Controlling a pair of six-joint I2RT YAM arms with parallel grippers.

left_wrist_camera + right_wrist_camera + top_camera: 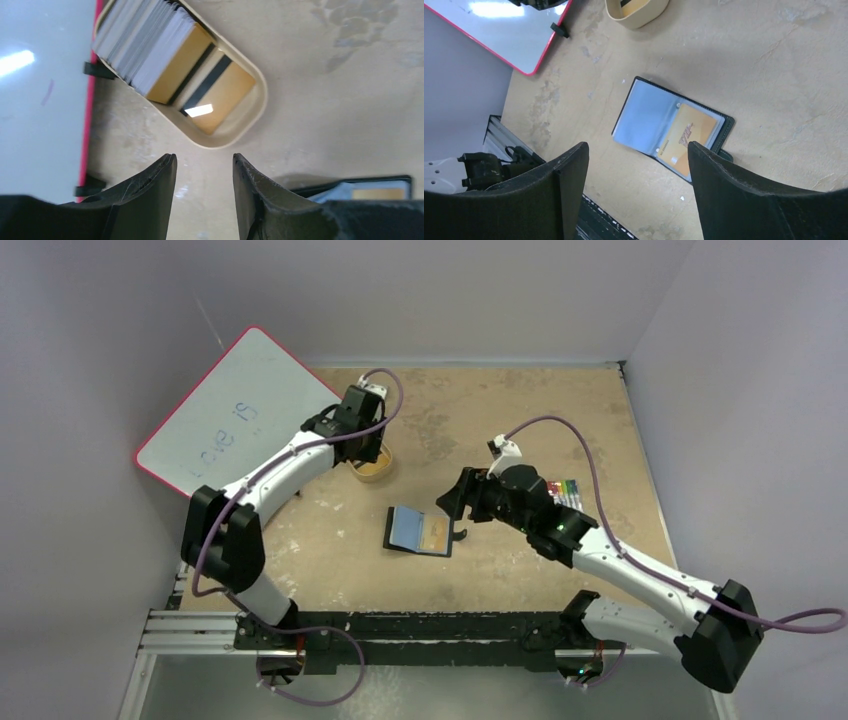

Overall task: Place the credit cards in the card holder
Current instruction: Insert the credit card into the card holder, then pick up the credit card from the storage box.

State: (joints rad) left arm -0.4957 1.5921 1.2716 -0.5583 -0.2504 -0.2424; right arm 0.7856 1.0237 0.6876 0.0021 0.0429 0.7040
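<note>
Gold-orange plastic is the prize here. From the top view the supply sits in the tin (375, 471) a little left of the worktop's centre, with the left jaws hanging right over it. The card holder (419, 532) lies open and flat mid-worktop, and the right jaws hover just beside its right edge.

Over to the left wrist. The credit cards (180, 70) stand on edge, packed tight in the tin, and the frontmost one shows its gold face and a black stripe. Beyond a small gap there is another gold one, leaning or lying, I can't tell which. The left jaws are parted with nothing between them, short of the tin's rim. My read is that these are light, stiff, glossy slivers, slippery on the faces. The front card's exposed top edge looks like the place to pinch, face to face, since the rest of the pack leaves no room.

Now the right wrist. The holder's blue lining faces up, and one pocketed card (687, 137) is already tucked into the right-hand side. The right jaws are spread wide and empty above it. That holder looks soft and light, so it will likely skate when a card is pushed in. Pinning its edge seems wise.
</note>
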